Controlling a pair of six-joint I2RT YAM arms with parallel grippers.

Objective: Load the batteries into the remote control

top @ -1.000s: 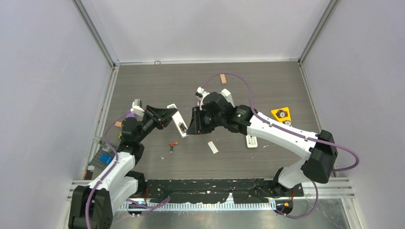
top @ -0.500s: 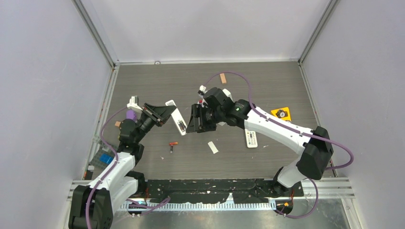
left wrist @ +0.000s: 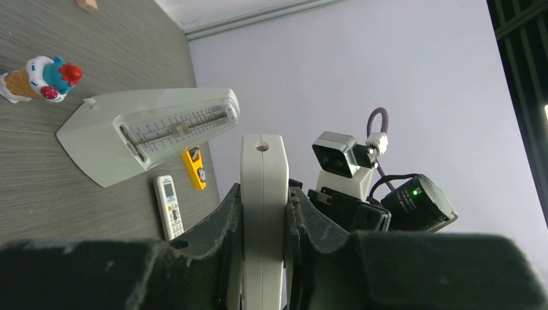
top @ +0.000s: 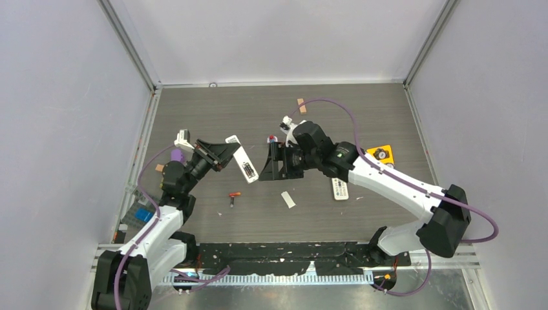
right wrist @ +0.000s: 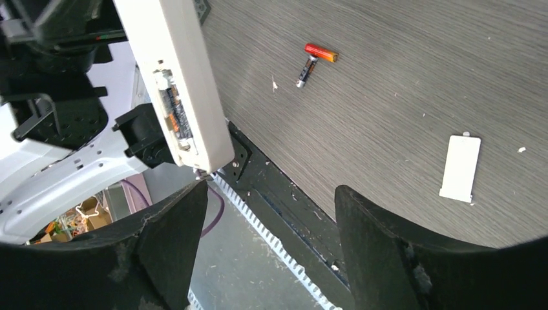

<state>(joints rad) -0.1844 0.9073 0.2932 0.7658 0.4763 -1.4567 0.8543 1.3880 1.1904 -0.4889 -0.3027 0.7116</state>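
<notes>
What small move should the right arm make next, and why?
Probably move the right fingers, open and empty, back to the remote control's battery compartment and close them there. The left fingers clamp the remote control with its compartment uncovered; two batteries seem to lie there, and the cover lies on the table.

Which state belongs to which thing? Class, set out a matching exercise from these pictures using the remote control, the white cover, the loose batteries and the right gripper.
Things
1. remote control
2. white cover
3. loose batteries
4. right gripper

States
A. two lying close together on the table
B. clamped in the left gripper, held off the table
C. open, holding nothing
D. lying flat and alone on the table

Pairs: 1-B, 2-D, 3-A, 4-C
</notes>
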